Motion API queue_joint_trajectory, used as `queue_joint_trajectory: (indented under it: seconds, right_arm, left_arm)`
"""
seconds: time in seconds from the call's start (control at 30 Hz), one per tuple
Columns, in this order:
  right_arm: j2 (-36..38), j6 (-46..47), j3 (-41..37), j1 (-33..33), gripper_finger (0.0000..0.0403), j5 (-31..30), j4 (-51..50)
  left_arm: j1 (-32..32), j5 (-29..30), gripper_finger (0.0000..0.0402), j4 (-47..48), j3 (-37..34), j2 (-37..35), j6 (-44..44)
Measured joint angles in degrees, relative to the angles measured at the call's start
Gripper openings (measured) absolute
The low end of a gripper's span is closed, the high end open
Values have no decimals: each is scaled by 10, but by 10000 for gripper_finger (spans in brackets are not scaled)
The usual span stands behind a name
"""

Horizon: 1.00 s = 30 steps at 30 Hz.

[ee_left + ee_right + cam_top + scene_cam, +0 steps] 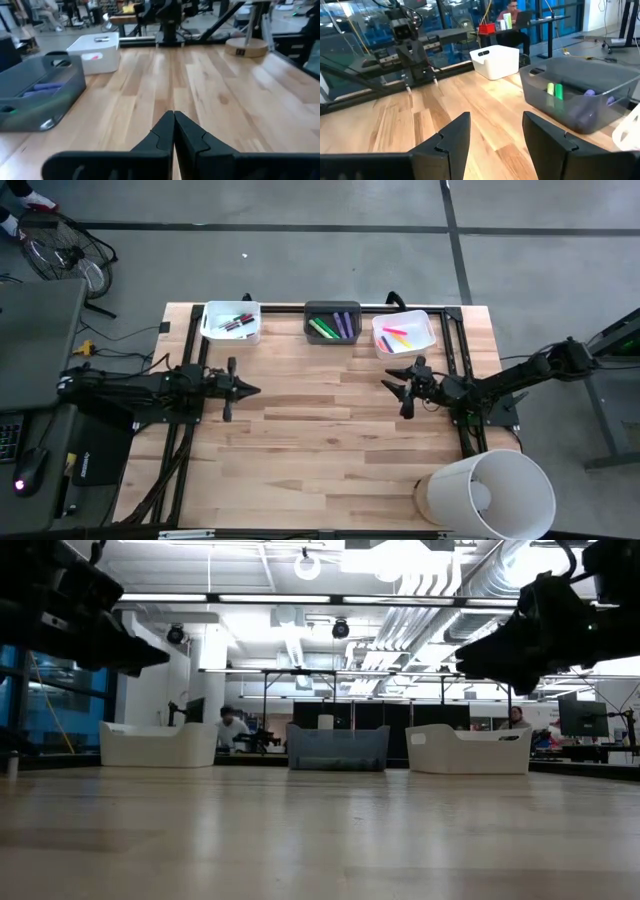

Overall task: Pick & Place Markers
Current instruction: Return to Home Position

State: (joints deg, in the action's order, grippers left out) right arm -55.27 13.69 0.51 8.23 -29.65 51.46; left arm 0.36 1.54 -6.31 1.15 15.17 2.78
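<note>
since all the markers (236,323) that can be seen are lying inside the three bins, the sorting looks done, and the step in hand is judged to be the going home of both arms. red and black markers are held in the left white bin (208,320). green and purple markers (333,327) are kept in the dark grey bin (332,307) in the middle, and pink and yellow markers (398,336) are found in the right white bin (430,330). all three bins are lined up along the far edge of the table (320,440). no marker is seen loose on the wood.

the left gripper (173,115) is held over the table in front of the left white bin, apart from it, and its fingers are pressed together with nothing between them. the right gripper (496,116) is held in front of the right white bin, not touching it, and its fingers are spread apart and empty.

for the next move, nothing needs to be picked up. the arms only need to be drawn to their resting places, and care should be taken that no bin is bumped.
</note>
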Motion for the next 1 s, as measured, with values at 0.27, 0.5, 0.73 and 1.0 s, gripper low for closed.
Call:
queue_joint_trajectory:
  seconds: [0.27,0.5,0.73,1.0]
  right_arm:
    - [1,26,0,0,169,41,-126]
    - [20,78,0,0,162,85,-203]
    - [136,40,0,0,158,69,-248]
    - [292,18,0,0,157,47,-378]
  left_arm:
    - [0,9,0,61,0,-38,-13]
    - [0,25,0,60,-1,-39,-17]
    - [0,47,0,57,-1,-39,-15]
    - [0,46,0,57,-2,-39,-14]
